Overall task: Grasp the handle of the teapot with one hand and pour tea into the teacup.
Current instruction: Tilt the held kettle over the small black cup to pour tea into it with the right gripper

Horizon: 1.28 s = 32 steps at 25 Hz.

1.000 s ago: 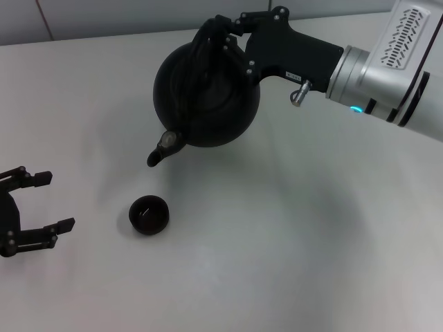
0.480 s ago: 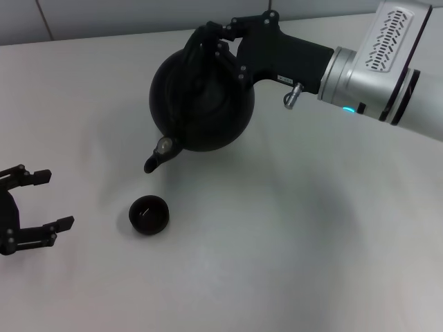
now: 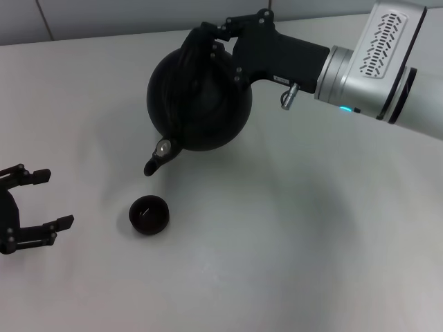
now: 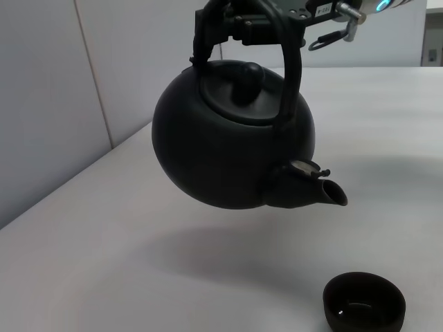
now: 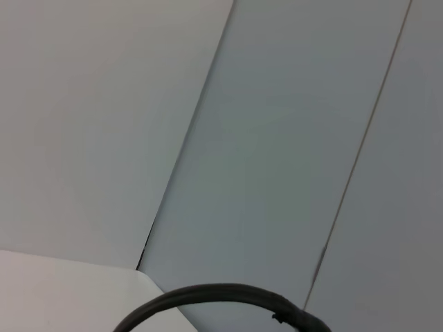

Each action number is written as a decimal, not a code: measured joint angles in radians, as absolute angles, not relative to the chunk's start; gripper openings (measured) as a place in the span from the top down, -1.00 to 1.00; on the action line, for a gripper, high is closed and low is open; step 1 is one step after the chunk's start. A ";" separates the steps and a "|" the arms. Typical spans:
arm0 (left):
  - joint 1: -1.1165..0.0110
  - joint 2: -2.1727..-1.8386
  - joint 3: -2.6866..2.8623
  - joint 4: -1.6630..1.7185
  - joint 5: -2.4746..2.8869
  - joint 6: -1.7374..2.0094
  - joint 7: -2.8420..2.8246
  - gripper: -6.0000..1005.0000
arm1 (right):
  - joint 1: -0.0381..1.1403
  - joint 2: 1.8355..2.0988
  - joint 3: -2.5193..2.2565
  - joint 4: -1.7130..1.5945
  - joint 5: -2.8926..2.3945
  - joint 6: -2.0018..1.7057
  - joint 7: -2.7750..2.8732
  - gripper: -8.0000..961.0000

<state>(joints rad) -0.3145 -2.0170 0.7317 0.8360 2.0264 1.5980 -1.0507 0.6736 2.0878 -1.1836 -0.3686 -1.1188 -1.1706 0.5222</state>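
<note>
Teapot: your right gripper (image 3: 208, 38), jaws pinching the black arched hoop handle (image 4: 280, 66), holds the round matte-black teapot (image 3: 199, 100) aloft, spout tipped down-left toward the small dark handleless teacup (image 3: 149, 214).
Left gripper (image 3: 34, 207): jaws spread, idle.
Desk: plain white desk (image 3: 277, 242).

No readable text anywhere — the small white label (image 3: 282, 78) on the right pincer's housing is illegible.

Your head camera looked forward and down over the table (image 3: 277, 263). Your left wrist camera sat low near the tabletop, facing the teapot (image 4: 228, 149) and teacup (image 4: 364, 304) side-on; both views shared these. Your right wrist camera faced the wall (image 5: 291, 138), showing only a dark arc.
</note>
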 joint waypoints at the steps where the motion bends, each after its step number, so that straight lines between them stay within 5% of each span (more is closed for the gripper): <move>1: -0.315 -2.017 0.732 0.836 2.026 1.598 -1.051 -0.69 | 0.674 2.088 -1.184 -0.369 -1.119 -1.171 0.519 0.77; 32: -0.313 -2.017 0.732 0.836 2.026 1.595 -1.051 -0.69 | 0.681 2.088 -1.209 -0.385 -1.117 -1.172 0.515 0.78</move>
